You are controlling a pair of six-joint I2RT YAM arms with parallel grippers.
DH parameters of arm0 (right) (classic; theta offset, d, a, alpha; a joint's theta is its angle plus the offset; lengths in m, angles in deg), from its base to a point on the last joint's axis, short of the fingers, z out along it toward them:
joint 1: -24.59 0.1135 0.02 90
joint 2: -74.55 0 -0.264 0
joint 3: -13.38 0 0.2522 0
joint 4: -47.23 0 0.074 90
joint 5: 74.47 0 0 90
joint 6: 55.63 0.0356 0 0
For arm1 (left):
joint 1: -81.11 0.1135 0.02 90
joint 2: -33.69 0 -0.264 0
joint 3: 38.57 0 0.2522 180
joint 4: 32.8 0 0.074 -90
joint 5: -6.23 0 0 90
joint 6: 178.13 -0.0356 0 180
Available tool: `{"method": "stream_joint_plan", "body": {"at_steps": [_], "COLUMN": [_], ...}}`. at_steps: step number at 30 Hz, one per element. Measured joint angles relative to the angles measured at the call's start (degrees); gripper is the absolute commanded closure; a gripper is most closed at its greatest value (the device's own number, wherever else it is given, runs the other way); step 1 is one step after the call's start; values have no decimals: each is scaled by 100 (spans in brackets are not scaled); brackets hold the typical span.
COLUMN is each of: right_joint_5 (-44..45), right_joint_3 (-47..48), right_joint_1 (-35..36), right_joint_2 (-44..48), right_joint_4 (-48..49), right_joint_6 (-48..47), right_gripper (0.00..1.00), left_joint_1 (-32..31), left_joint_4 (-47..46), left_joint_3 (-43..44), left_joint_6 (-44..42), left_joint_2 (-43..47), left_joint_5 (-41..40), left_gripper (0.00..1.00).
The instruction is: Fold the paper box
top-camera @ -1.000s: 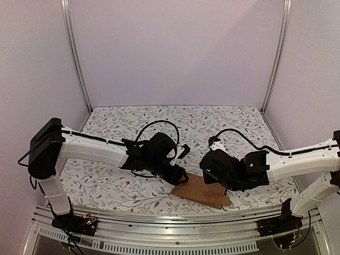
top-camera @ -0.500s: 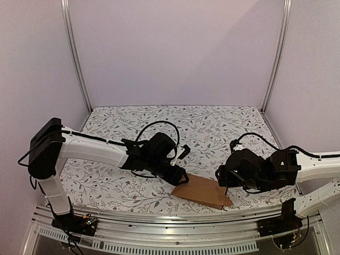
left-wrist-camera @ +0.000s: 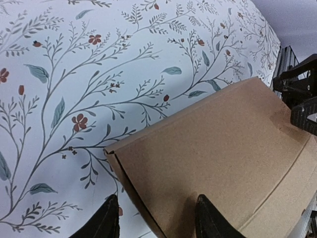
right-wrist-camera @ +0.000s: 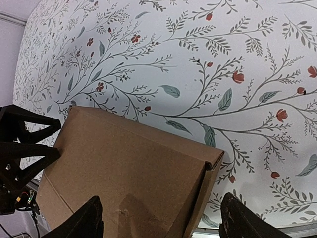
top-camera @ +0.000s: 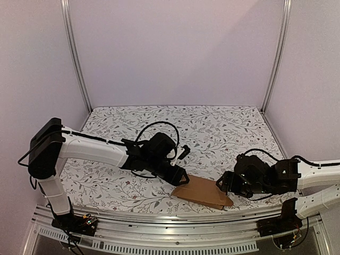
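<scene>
Two pincers: both sit low at the paper box (top-camera: 202,191), one at each end of it.
Near rail: the metal rail (top-camera: 175,222) runs along the bench's near edge, just in front of the box.
Box: a flat brown piece by the near edge of the bench (top-camera: 223,127), right of the middle. Its left end looks slightly raised.
Left pincer (left-wrist-camera: 157,218): jaws part way apart, astride the box's left corner. You cannot tell whether they pinch the card or only flank it.
Right pincer (right-wrist-camera: 166,219): jaws wide and holding nothing, with one finger over the card and the other over the floral cloth (right-wrist-camera: 198,49).
Risk, slide: if you push with the right before the left has a sure hold, I judge the box could skate toward the rail.
Risk, crush: closing on the doubled right corner could crease it off its fold line.
Risk, clash: the pincers are near each other, so a reach across the box may knock them together.
In the way: nothing lies between either pincer and the box.
Cable: the black cable loop (top-camera: 159,125) stands up from the left arm (top-camera: 95,149), above the bench's middle.
Far: metal posts (top-camera: 74,58) stand at the far corners, with a plain wall (top-camera: 175,53) behind.
</scene>
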Motion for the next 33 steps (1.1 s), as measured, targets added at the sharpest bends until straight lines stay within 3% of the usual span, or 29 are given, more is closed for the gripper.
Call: {"method": "stream_joint_plan", "body": {"at_steps": [17,28,33], "right_joint_5": [-767,-1084,-1211], "right_joint_3": [-212,-249,-223], "right_joint_1": [-142,-361,-525], "right_joint_2": [-92,-796,-944], "right_joint_4": [914,1491,1657], "right_joint_6": [372,420,295], "right_gripper": [29,45,47], "left_joint_1": [0,22,35], "left_joint_4": [-55,-26,-22], "left_joint_3": [-109,-308,-422], "left_joint_6": [96,166,205], "left_joint_2": [2,17,125], "left_joint_5": [11,-90,-164], "left_gripper": [50,49,50]}}
